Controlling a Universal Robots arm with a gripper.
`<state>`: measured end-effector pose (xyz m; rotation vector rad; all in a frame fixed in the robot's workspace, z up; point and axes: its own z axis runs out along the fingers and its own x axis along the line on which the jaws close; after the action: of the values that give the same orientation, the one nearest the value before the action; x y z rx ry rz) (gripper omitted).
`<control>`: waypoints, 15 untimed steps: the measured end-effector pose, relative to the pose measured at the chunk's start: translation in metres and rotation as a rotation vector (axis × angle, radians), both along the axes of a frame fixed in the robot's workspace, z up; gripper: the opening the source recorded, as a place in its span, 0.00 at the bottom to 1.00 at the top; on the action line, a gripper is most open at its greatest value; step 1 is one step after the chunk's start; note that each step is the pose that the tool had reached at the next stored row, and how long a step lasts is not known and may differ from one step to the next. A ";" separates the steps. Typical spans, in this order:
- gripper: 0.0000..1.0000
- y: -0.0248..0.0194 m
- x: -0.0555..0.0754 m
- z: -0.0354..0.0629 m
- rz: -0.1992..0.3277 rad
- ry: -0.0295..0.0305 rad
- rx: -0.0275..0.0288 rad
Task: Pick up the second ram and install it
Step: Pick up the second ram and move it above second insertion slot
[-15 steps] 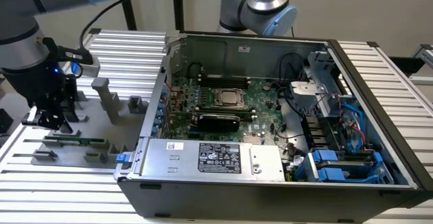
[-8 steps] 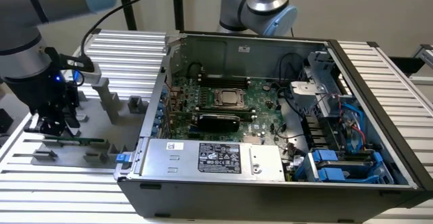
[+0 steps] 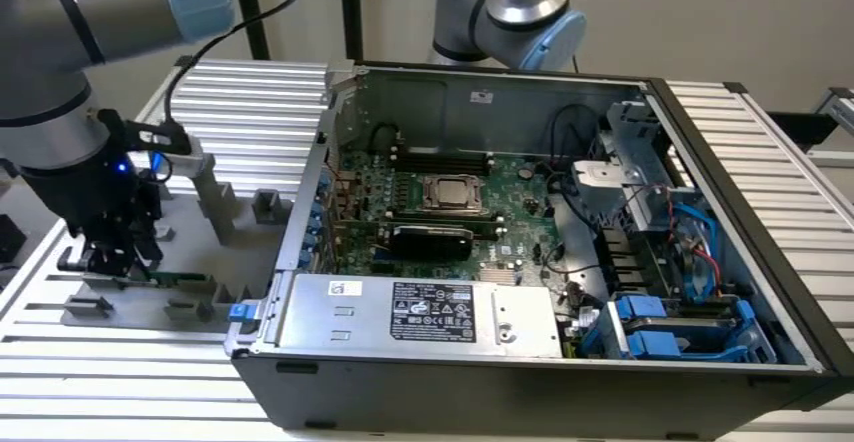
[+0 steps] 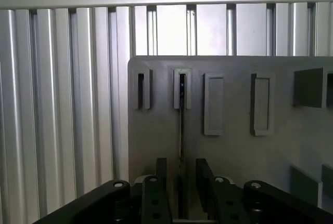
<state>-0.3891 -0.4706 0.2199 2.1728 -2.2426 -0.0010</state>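
The second ram (image 4: 181, 125) stands on edge in a slot of the grey holder plate (image 4: 156, 141), seen end-on as a thin dark line. Its green board (image 3: 180, 280) shows low on the holder plate (image 3: 134, 312) at the exterior view's left, outside the computer case. My gripper (image 4: 181, 166) is lowered over one end of the stick, with a black finger (image 4: 161, 174) on each side of it. A gap shows between each finger and the board, so the gripper is open. In the exterior view my gripper (image 3: 114, 260) sits just above the plate.
The open computer case (image 3: 534, 362) lies to the exterior view's right, with the green motherboard (image 3: 521, 212), the CPU socket (image 3: 454, 194) and dark memory slots (image 3: 441, 159) inside. Grey holder blocks (image 3: 220, 212) rise from the plate. A ribbed aluminium table (image 3: 254, 92) lies underneath.
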 end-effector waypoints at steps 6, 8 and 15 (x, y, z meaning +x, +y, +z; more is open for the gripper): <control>1.00 0.0007 0.000 -0.0109 0.000 -0.0010 0.0000; 1.00 0.0017 0.000 -0.0146 0.000 -0.0016 0.0000; 1.00 0.0062 0.000 -0.0231 0.000 -0.0026 -0.0040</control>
<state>-0.3893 -0.4644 0.1968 2.1722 -2.2419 0.0064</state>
